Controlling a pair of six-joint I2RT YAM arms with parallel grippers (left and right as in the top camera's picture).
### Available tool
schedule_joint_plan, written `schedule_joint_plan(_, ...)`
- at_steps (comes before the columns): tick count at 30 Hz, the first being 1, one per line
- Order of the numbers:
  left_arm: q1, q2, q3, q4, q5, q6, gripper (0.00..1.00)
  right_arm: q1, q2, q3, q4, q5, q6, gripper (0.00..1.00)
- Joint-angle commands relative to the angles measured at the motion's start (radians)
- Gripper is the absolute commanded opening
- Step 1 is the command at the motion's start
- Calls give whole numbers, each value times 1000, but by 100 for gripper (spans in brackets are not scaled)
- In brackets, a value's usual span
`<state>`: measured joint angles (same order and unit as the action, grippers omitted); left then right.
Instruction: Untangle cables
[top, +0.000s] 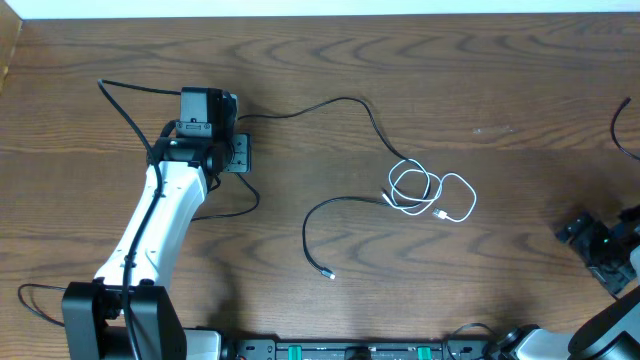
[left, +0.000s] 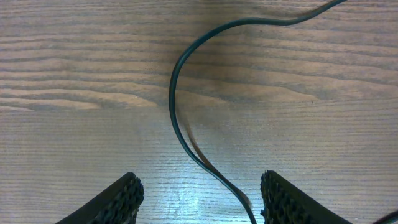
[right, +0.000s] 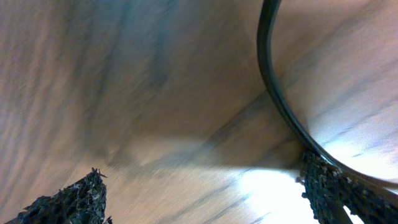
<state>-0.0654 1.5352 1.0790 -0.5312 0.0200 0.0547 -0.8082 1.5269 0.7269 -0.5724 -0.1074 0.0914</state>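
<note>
A long black cable (top: 350, 100) runs from my left gripper (top: 238, 155) across the table to a white cable (top: 432, 192) coiled at centre right, where the two overlap. A second black cable (top: 308, 225) curves from that coil down to a small plug (top: 331, 275). In the left wrist view the black cable (left: 173, 93) passes between the open fingers (left: 127, 193), nearer the right one, ungripped; my left gripper (left: 199, 186) is well above the wood. My right gripper (top: 585, 238) sits at the far right, open (right: 205, 183), with a black cord (right: 264, 56) running past its right finger.
Another black cord (top: 618, 125) loops in at the right edge. Black wires (top: 120, 100) trail around the left arm (top: 160, 215) and near its base (top: 40, 300). The wooden table (top: 480, 300) ends at the front by the arm mounts.
</note>
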Motion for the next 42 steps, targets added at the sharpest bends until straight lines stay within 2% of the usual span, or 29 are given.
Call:
schedule_joint_plan(1,6,0,23,-2,-1,-9,62,4,-2,-9,34,137,37,99)
schedule_joint_plan(10,6,0,23,-3,-1,-9,62,-14,-2,-9,180,310,95,99)
schedule_joint_plan(13,6,0,23,-3,-1,-9,62,-43,-2,-8,188,312,102,99)
schedule_joint_plan(22,6,0,23,-3,-1,-9,62,-190,-2,1,142,374,272,99)
schedule_joint_plan(25,6,0,23,-3,-1,-9,62,-225,-3,14,160,241,254,99)
schedule_joint_plan(29,6,0,23,-3,-1,-9,62,-224,-3,14,239,-156,60,99)
schedule_joint_plan(31,6,0,23,-3,-1,-9,62,-222,-3,15,253,-286,23,99)
schedule_joint_plan(37,6,0,23,-3,-1,-9,62,-187,-4,15,213,-446,-19,99)
schedule_joint_plan(42,6,0,23,2,-1,-8,62,-127,-19,18,146,-449,-35,99)
